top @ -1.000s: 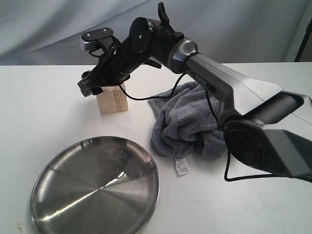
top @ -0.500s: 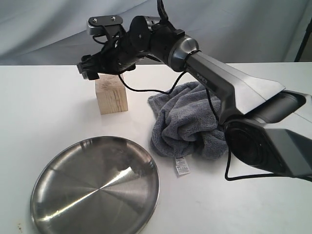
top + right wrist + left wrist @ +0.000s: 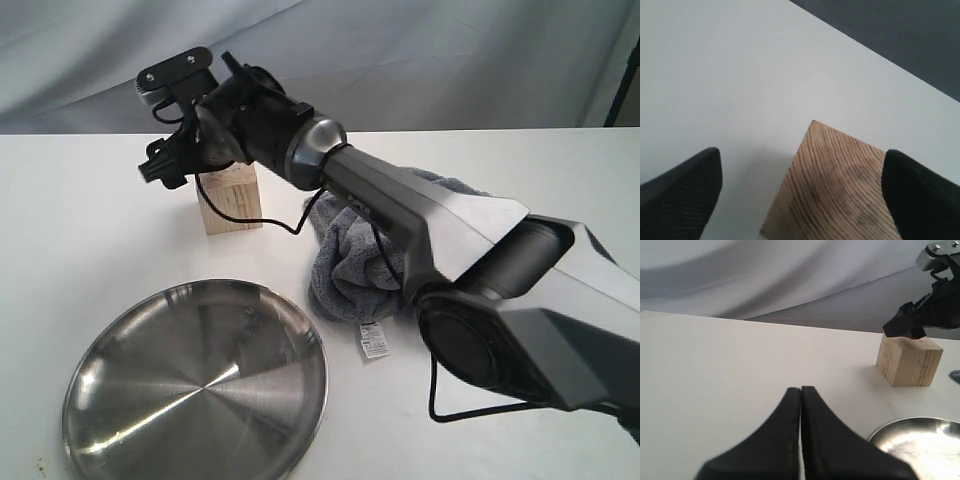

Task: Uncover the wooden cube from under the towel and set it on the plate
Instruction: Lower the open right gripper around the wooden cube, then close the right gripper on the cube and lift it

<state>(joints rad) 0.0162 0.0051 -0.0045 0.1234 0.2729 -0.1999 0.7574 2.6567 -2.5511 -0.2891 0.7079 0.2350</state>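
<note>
Exterior view shows a white table (image 3: pixel 80 220) with three things on it. The wooden cube (image 3: pixel 232 200) stands flat on the table, far back from the camera. Nothing covers it, and you can see the lines in the wood. It is not on the plate (image 3: pixel 195 385). The plate is big, round and shiny, and it lies near the front, well apart from the cube. The towel (image 3: pixel 355 265) is dark grey and fluffy. It lies in a bunched heap beside the cube, but they do not touch. A small white tag (image 3: pixel 373 340) sticks out at its front edge. The long right arm (image 3: pixel 440 220) reaches across over the towel and hides part of it.

The right gripper (image 3: pixel 163 165) hangs just over the top of the cube, on the side away from the towel. Its jaws are wide apart and hold nothing. In the right wrist view the cube's top sits between the two black fingers (image 3: pixel 677 192), lower down. I cannot tell if a finger touches the wood.

In the left wrist view the left gripper (image 3: pixel 801 405) is well above the bare table. Its jaws are pressed together with nothing in between. The plate's rim is near it, and the cube is farther off.
</note>
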